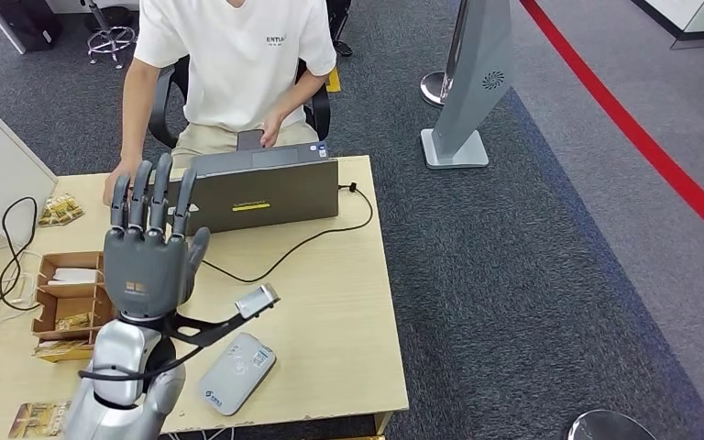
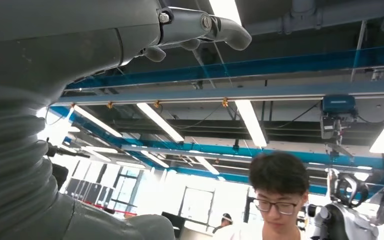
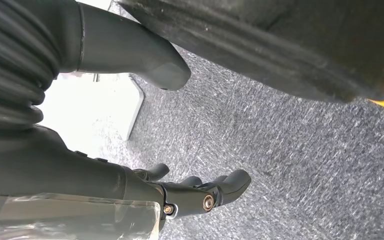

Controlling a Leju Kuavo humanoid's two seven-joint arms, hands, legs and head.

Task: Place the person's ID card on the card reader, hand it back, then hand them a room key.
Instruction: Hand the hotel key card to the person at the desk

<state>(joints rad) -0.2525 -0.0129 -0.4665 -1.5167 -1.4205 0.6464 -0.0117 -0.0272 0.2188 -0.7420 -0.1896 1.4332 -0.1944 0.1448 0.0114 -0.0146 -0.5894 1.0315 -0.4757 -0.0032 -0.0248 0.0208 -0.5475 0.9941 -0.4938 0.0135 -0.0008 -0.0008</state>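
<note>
Left hand: the left hand (image 1: 147, 252) was raised upright over the table (image 1: 330, 312), palm toward the person (image 1: 234, 69), fingers (image 1: 160, 197) spread apart and nothing held in them.
Right hand: the right hand (image 3: 180, 192) was seen hanging above grey carpet, fingers loosely curled with nothing between them.
Card reader: the card reader (image 1: 236, 373), a pale rounded slab, was lying near the table's front edge, beside the left forearm, with no card seen on it.
ID card: no ID card could be made out; a dark phone (image 1: 250, 139) was held by the person behind the laptop (image 1: 261, 191).
Room keys: what may be key cards were kept in the cardboard organiser (image 1: 66, 298) at the table's left; this could not be confirmed.
Stage: judged to be waiting for the card to be offered.
Risk, handover: with the person's eyes on the phone, the card could be released before the fingers closed, and dropped.
Risk, cable: the black cable (image 1: 312, 240) running across the table could be snagged by a lowered arm.
Risk, reader: the reader could be nudged off the front edge by the forearm.
</note>
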